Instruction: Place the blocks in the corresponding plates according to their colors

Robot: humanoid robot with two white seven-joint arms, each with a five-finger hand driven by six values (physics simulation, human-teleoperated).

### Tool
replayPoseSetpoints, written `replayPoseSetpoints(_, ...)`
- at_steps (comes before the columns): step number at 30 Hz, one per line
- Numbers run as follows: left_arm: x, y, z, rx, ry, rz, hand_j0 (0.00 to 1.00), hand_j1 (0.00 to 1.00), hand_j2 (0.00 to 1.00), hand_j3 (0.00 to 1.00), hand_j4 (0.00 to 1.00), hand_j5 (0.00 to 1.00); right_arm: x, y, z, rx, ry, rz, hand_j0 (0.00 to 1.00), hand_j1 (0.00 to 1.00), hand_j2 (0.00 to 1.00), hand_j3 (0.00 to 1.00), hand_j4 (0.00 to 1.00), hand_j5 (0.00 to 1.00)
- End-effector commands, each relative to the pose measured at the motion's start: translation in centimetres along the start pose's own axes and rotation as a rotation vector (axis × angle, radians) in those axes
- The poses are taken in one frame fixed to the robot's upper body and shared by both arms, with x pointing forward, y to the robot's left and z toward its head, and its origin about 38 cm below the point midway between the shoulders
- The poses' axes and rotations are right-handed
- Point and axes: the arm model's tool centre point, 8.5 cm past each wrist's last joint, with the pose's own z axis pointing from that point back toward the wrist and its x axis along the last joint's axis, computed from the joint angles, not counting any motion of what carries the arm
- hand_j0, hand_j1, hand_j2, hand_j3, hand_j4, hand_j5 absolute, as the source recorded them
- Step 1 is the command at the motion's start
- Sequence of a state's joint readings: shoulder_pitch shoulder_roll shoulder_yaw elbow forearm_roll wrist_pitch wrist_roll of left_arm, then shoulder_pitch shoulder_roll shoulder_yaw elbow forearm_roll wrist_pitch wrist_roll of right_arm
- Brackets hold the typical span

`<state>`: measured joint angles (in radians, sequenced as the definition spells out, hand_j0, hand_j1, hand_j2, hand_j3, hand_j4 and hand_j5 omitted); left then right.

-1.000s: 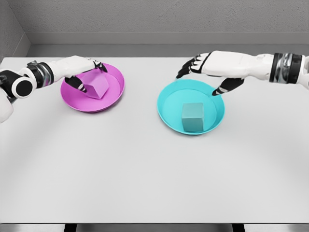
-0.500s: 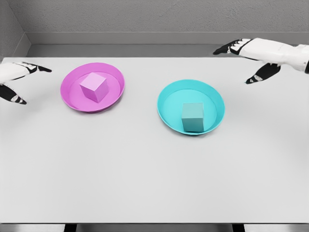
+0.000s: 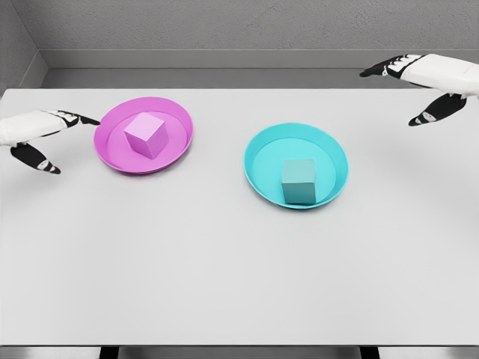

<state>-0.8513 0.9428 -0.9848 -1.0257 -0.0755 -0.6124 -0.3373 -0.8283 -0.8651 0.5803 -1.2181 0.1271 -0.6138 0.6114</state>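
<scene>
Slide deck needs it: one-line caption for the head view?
Pink block in the pink plate, teal block in the teal plate; left hand and right hand open, clear of both.

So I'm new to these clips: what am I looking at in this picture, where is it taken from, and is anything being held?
This is a simulator's render, seen from a camera on a humanoid robot's head, looking down at a white table. The white shapes at the edges are its two five-finger hands: the left hand at the left edge, the right hand at the upper right. Both have their fingers spread and hold nothing. On the table are two plates. The purple block sits in the purple plate, and the teal block sits in the teal plate. So each block lies in the plate of its own color.
</scene>
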Motion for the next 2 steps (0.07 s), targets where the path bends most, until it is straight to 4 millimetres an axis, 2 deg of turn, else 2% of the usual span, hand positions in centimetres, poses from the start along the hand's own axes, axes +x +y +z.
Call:
replayPoseSetpoints(1,0.12,-0.03,-0.27,0.004,-0.005,0.008,1.00,1.00,1.00,1.00,1.00,1.00,-0.04,-0.06,0.07,-0.004,0.001,-0.005,1.00,1.00,1.00,1.00,1.00,1.00)
replayPoseSetpoints(2,-0.01,-0.01,-0.12,0.004,-0.001,0.009,1.00,1.00,1.00,1.00,1.00,1.00,-0.04,-0.06,0.07,-0.004,0.001,-0.005,1.00,1.00,1.00,1.00,1.00,1.00)
